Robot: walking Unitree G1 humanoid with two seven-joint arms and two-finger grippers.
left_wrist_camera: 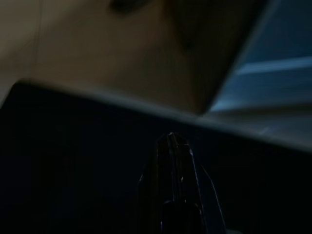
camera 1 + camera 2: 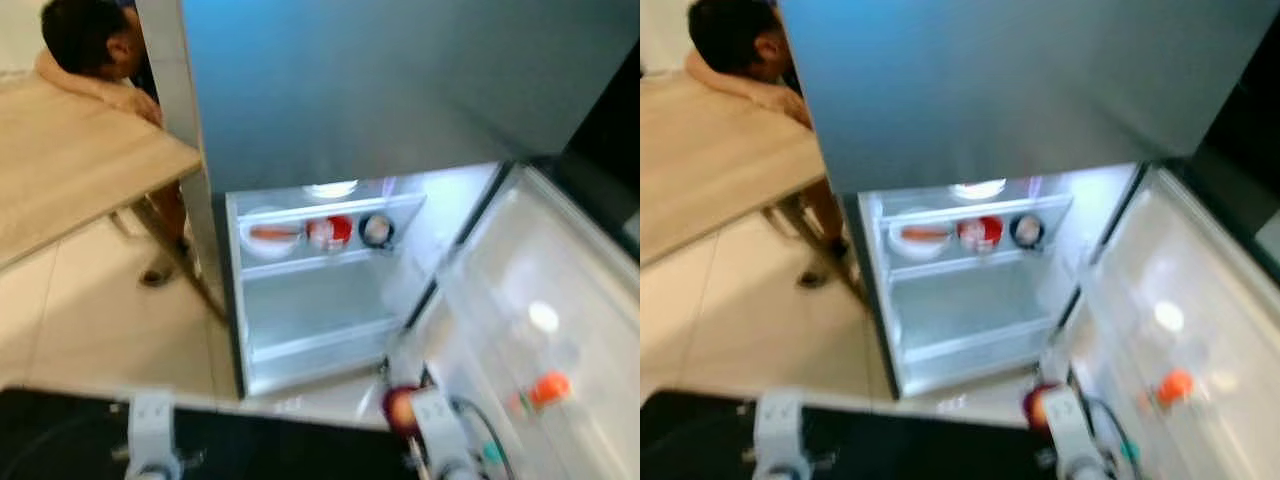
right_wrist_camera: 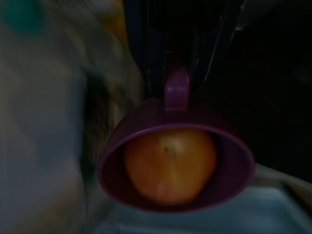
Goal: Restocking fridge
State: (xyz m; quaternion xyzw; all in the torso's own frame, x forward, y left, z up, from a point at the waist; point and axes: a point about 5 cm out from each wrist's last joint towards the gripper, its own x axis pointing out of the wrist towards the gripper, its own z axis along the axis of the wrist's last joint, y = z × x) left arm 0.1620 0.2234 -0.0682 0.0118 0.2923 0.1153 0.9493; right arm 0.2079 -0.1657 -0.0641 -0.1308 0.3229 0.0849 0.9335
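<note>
The fridge [image 2: 400, 80] stands ahead with its lower compartment open and lit. On its upper shelf [image 2: 320, 262] sit a white bowl [image 2: 270, 235], a red bowl [image 2: 332, 231] and a dark bowl [image 2: 377, 230]. My right gripper [image 3: 176, 80] is shut on the handle of a purple cup [image 3: 117, 151] holding an orange-red fruit [image 3: 169, 163]. The cup [image 2: 398, 406] hangs low, just in front of the fridge's bottom right corner. My left gripper [image 1: 170, 141] hangs low on the left, fingers together, holding nothing.
The open fridge door [image 2: 540, 300] swings out on the right, with an orange-capped item [image 2: 548, 388] in its rack. A wooden table [image 2: 70, 160] and a bending person [image 2: 90, 40] are at the left. A black surface [image 2: 60, 435] lies below me.
</note>
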